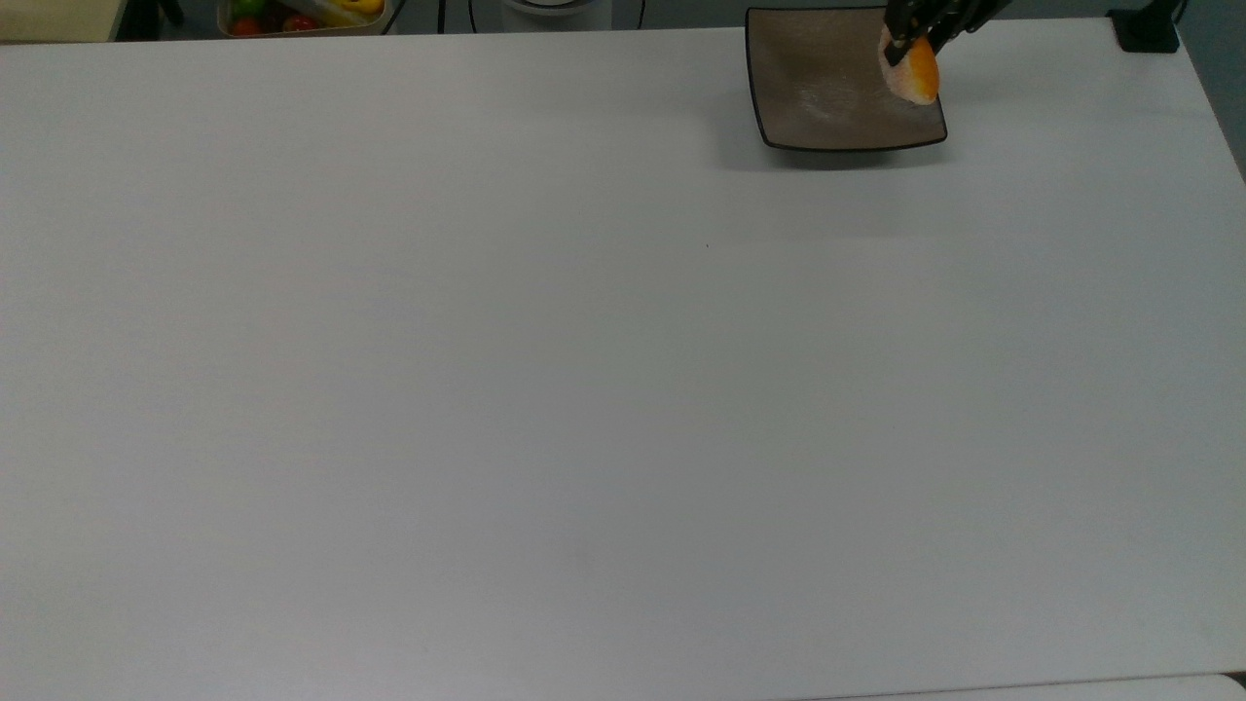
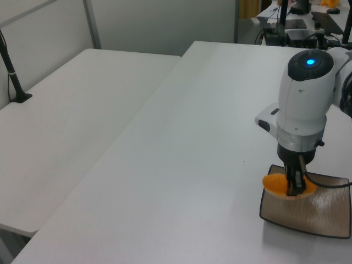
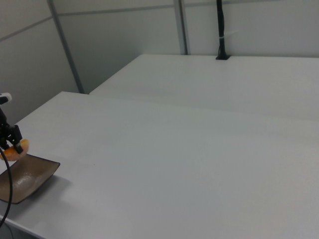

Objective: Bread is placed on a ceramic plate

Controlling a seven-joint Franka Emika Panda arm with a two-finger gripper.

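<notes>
Top view: bread (image 1: 912, 74) pinched between the half-open jaws of the gripper (image 1: 903, 39), hanging over the plate (image 1: 827, 92) near the top view's right rim. Plate at the far edge of the bench (image 1: 545, 389), toward the top view's right corner. Left view: same bread (image 2: 279, 185) clamped above the plate's (image 2: 308, 212) far-left corner, white arm (image 2: 302, 110) standing straight above. Tub of toy fruit (image 1: 297, 15) beyond the bench's far edge, well apart.
</notes>
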